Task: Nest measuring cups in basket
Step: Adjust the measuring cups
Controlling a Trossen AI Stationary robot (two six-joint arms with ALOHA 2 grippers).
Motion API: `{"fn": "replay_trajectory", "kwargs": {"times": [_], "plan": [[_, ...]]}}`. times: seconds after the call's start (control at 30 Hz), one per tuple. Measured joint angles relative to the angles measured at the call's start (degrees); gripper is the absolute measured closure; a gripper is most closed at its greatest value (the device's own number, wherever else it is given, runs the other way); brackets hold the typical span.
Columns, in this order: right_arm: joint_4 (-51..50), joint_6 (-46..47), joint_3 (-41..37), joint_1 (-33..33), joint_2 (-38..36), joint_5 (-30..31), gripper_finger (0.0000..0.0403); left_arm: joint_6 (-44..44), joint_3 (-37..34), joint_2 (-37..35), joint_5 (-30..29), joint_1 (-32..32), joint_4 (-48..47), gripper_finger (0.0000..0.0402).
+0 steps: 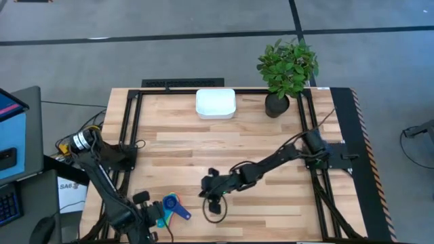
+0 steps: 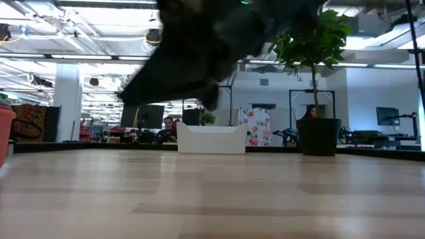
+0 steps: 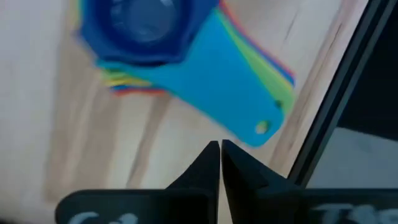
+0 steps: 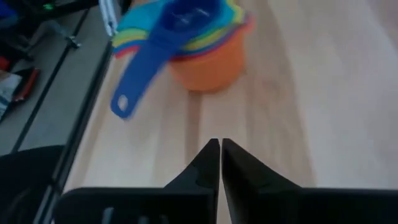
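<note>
The measuring cups [image 1: 173, 207] sit nested in one stack on the table near its near left corner. A dark blue cup is on top, the orange one [image 4: 208, 62] is outermost, and the flat handles [image 3: 242, 93] are fanned. My left gripper [image 3: 219, 155] is shut just left of the stack, short of the handles. My right gripper [image 4: 219, 152] is shut, to the right of the stack and pointing at it with bare wood between. The white basket [image 1: 215, 103] stands at the far edge; no cups show in it in the high view.
A potted plant [image 1: 285, 71] in a black pot stands right of the basket at the far edge. Black frame rails [image 1: 129, 129] run along the table's left and right sides. Bare wood lies between the stack and the basket. In the low view people sit in the room behind.
</note>
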Motion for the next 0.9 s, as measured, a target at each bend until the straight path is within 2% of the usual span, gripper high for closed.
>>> {"fn": "replay_trajectory", "kwargs": {"times": [0.3,0.47,0.73,0.9], "plan": [[-3.6,-2.8,9.7,-0.9,8.2,-5.4,0.0381,3.2,0.0,4.5,5.0,3.1,5.9,0.0399],[-3.5,-3.0,10.8,-1.2,9.5,-7.4,0.0376,5.6,0.1,2.7,3.7,5.0,7.9,0.0400],[-4.0,-4.0,10.9,-1.4,9.1,-7.9,0.0379,10.6,0.1,0.7,-1.5,7.5,8.6,0.0400],[-3.9,-4.1,10.9,-1.4,9.1,-9.1,0.0377,10.6,1.9,-0.4,-0.4,7.8,7.4,0.0400]]}}
